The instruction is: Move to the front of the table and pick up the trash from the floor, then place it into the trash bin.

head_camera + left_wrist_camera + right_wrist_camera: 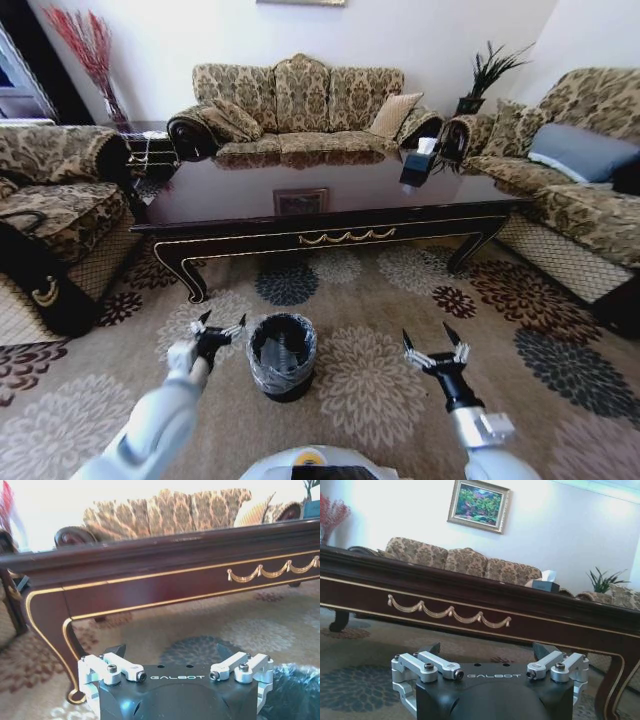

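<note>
The long dark table point(330, 205) with its gold scroll ornament stands straight ahead of me on the flower-patterned floor point(395, 385). The black lined trash bin point(281, 355) sits on the carpet between my arms. My left gripper point(218, 328) hovers open and empty just left of the bin's rim. My right gripper point(432, 345) hangs open and empty over the carpet to the bin's right. In the left wrist view the left gripper point(171, 652) faces the table's front edge point(150, 580), with the bin point(295, 695) beside it. The right gripper point(489, 650) faces the table point(520, 612) too. The trash is out of view.
Patterned sofas point(300, 110) surround the table at the back, left and right. A dark tissue box point(417, 165) stands on the table's far right end. The left sofa has a dark armrest front. Open carpet lies between me and the table.
</note>
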Controlling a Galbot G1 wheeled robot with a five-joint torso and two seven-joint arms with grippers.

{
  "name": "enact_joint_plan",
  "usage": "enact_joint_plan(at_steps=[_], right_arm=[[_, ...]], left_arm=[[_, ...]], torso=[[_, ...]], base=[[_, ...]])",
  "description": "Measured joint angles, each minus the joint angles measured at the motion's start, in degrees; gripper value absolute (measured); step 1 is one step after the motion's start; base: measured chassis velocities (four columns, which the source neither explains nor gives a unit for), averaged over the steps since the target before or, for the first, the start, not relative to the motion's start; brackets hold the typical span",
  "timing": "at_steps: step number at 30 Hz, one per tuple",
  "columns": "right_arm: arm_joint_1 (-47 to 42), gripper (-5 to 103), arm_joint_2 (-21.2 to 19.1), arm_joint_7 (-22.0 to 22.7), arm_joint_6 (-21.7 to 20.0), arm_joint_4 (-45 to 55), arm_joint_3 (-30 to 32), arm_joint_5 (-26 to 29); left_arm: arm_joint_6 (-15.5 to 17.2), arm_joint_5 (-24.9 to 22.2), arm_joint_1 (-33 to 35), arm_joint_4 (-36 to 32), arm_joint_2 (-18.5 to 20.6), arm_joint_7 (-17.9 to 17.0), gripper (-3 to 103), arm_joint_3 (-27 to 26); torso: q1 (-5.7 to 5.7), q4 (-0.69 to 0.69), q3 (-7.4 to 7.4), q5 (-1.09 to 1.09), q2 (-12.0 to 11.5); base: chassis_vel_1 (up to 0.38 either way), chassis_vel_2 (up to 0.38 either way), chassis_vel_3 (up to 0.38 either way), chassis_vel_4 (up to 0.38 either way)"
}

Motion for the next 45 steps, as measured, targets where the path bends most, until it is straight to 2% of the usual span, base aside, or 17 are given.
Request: enact_joint_plan(at_steps=[1,2,4,5,8,10,31,45], right_arm=[[0.3,100,0.3,0.0,0.5,-0.8,0.1,-0.6],[0.3,100,0.3,0.0,0.5,-0.8,0.1,-0.6],[1.3,100,0.8,-0.2,1.1,-1.5,0.3,-1.4],[1.3,100,0.8,-0.2,1.1,-1.5,0.3,-1.4],[2.2,100,0.7,-2.1,1.1,-0.9,0.2,-0.5],[2.4,100,0.4,-3.9,0.8,-0.6,0.3,0.2],[2.4,100,0.2,-4.2,0.2,-0.2,0.3,0.8],[2.4,100,0.2,-4.1,0.1,-0.1,0.3,0.9]], left_arm=[[-2.1,2.4,1.9,0.3,-1.2,0.8,100,-0.5],[-2.1,2.4,1.9,0.3,-1.2,0.8,100,-0.5],[-8.1,6.4,7.6,0.6,-4.6,3.1,100,-1.6],[-8.1,6.4,7.6,0.6,-4.6,3.1,100,-1.6],[-14.8,8.3,12.5,0.9,-7.1,5.4,100,-3.4],[-16.5,8.6,14.0,1.1,-7.4,5.9,100,-4.5],[-16.2,7.8,13.6,1.3,-7.2,5.7,100,-4.3],[-16.0,7.6,13.5,1.3,-7.2,5.6,100,-4.3]], torso=[[0.0,0.0,0.0,0.0,0.0],[0.0,0.0,0.0,0.0,0.0],[0.0,0.01,0.0,-0.02,0.0],[0.0,0.01,0.0,-0.02,0.0],[0.0,0.01,0.0,-0.01,0.0],[0.0,0.01,0.0,0.0,0.0],[0.0,0.0,0.01,-0.02,0.0],[0.0,0.0,0.01,0.0,0.0]], base=[[0.0,0.0,0.0,0.0],[0.0,0.0,0.0,0.0],[0.0,0.0,0.0,0.0],[0.0,0.0,0.0,0.0],[0.0,0.0,0.0,0.0],[0.0,0.0,0.0,0.0],[0.003,-0.006,-0.002,0.005],[0.157,-0.216,-0.16,0.206]])
